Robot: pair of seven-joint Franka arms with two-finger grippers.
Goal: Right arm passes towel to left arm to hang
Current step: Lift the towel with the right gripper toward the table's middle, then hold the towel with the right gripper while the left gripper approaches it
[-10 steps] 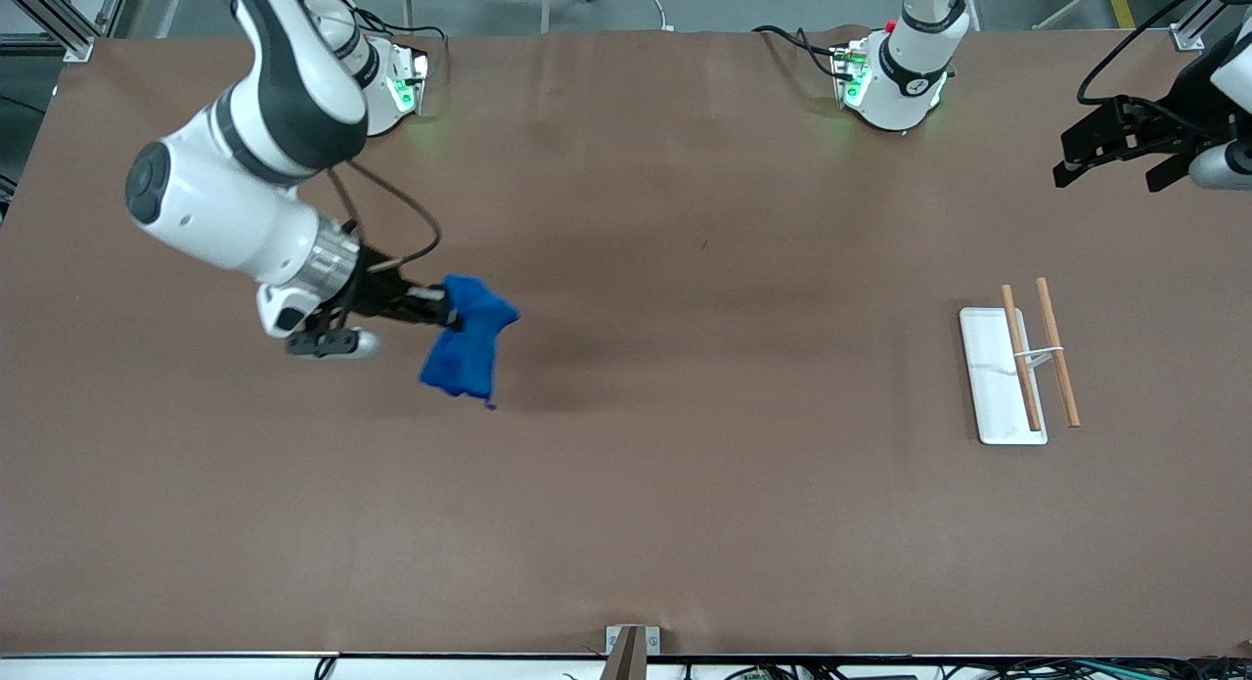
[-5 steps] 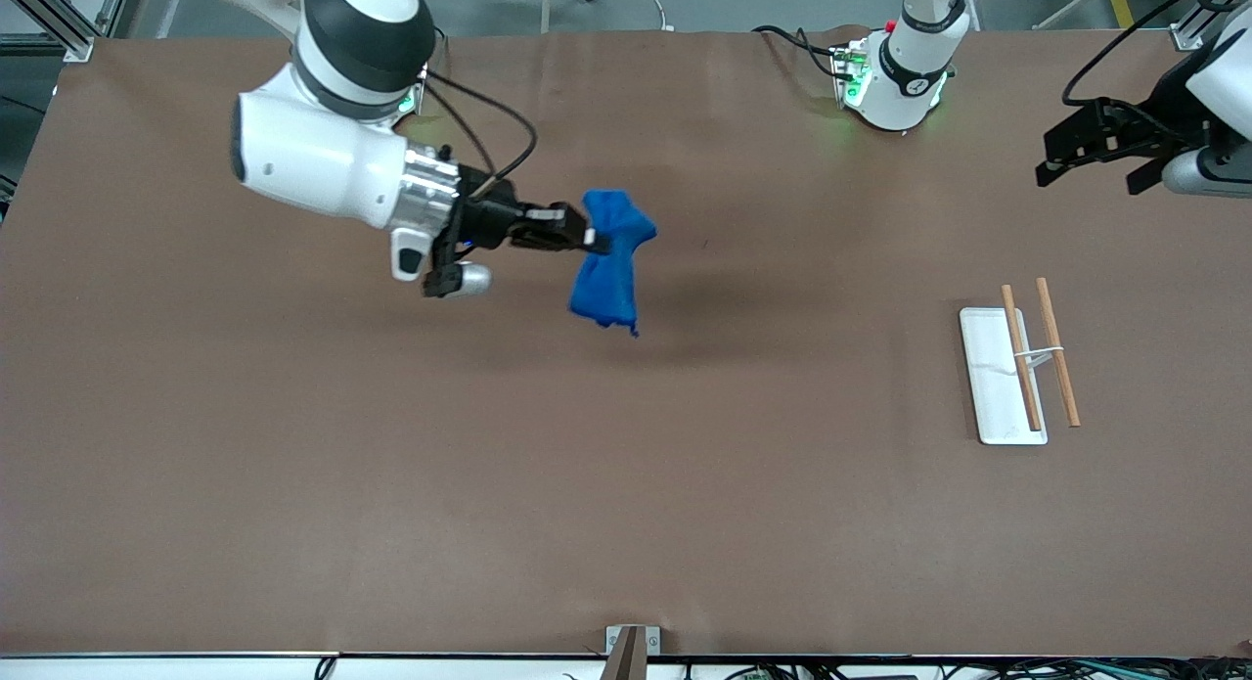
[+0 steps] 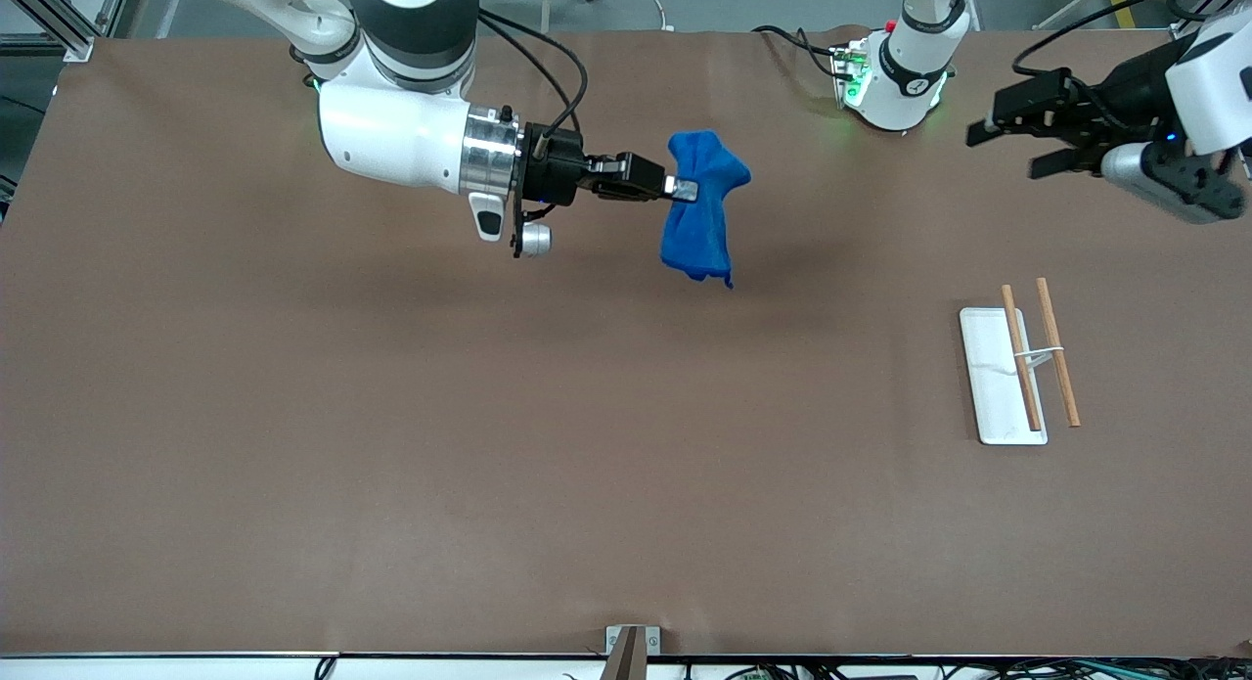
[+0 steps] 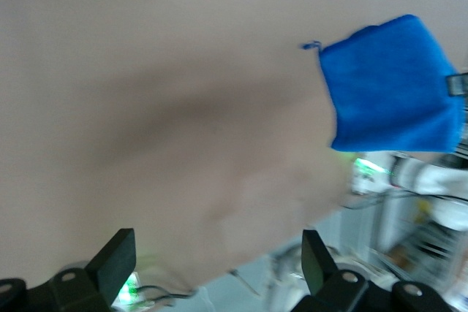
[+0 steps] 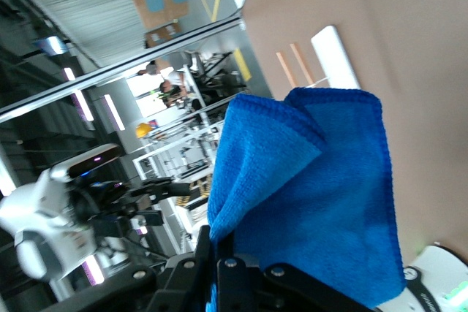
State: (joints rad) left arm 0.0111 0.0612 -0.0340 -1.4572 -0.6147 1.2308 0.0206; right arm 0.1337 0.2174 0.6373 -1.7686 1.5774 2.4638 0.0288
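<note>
The right gripper (image 3: 682, 190) has its jaws clamped on a bunched fold of the blue towel (image 3: 700, 210), holding it up in the air over the brown table (image 3: 391, 445), above the stretch of table between the two arm bases. The towel hangs folded from the pinch point, one loose corner with a small loop of thread dangling lowest; its shadow falls on the table below. In the right wrist view the towel (image 5: 322, 202) fills the space just ahead of the jaws, doubled over on itself.

The left gripper (image 3: 1007, 142) is in the air over the left arm's end of the table, its jaws spread wide with nothing between them, well apart from the towel. Its wrist view shows the towel (image 4: 395, 93) hanging ahead of it.

Nearer the front camera than the left gripper, a white tray (image 3: 988, 367) lies on the table with two wooden rods (image 3: 1056, 352) set over and beside it, joined by a thin white wire.
</note>
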